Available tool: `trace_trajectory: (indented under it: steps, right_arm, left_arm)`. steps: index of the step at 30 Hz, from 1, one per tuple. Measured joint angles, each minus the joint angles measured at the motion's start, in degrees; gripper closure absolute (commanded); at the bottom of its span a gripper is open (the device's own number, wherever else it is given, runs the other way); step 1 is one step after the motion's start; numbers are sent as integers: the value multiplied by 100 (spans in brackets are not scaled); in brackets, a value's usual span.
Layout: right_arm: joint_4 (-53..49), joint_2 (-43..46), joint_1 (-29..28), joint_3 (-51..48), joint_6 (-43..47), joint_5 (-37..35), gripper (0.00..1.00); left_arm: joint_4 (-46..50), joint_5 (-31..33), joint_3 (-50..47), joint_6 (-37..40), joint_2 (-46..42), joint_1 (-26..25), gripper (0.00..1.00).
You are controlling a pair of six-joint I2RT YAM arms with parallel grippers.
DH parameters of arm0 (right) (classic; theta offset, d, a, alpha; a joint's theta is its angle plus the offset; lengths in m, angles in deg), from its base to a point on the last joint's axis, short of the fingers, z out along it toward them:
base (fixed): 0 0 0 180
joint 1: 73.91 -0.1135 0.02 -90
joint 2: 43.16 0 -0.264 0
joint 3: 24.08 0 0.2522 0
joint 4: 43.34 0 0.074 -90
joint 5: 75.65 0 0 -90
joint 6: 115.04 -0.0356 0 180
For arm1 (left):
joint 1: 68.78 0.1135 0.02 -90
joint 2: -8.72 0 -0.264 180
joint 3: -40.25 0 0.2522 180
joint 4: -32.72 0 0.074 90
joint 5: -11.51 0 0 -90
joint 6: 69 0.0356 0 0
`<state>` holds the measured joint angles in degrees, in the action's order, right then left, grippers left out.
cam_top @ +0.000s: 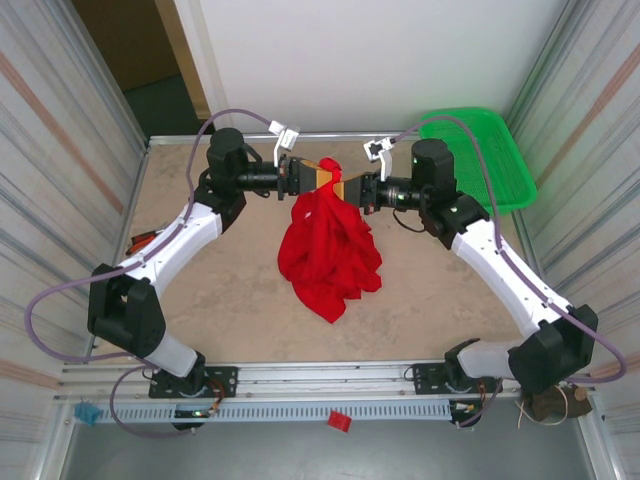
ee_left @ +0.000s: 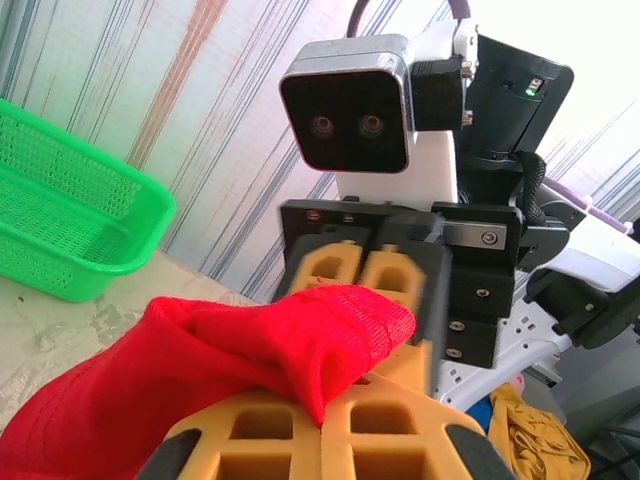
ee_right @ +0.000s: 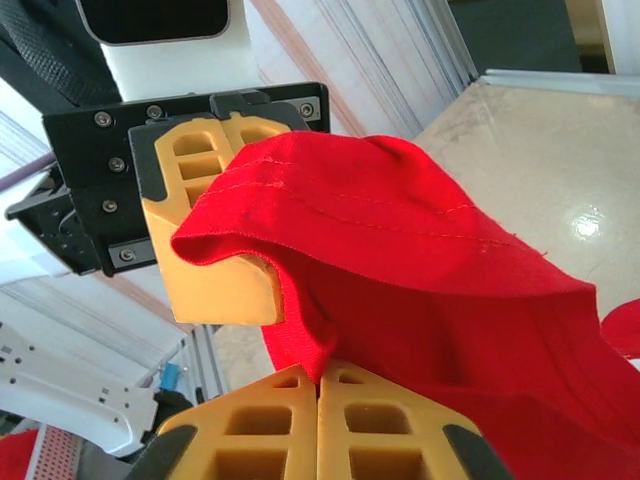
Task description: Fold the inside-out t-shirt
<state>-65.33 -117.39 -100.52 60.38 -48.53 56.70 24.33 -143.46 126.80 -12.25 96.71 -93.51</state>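
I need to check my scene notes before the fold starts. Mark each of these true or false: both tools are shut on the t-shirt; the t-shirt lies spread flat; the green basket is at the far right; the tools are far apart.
1. The left tool and the right tool are both shut on the t-shirt. True.
2. The t-shirt lies spread flat on the table. False: it is bunched and hangs from the two tools.
3. The green basket sits at the table's far right corner. True.
4. The tools are far apart, at opposite sides. False: they face each other tip to tip, close together, above the table's far middle.
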Motion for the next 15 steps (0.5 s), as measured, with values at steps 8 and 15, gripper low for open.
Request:
trace_trajectory:
  steps: [8, 15]
  right_arm:
    - [-22, 315, 291, 92, -125, -66, 100]
    - [-87, 629, 457, 721, -247, -245, 100]
  left_arm:
    - [136, 343, -57, 146, -17, 138, 57]
    - [619, 984, -437, 723, -275, 79, 49]
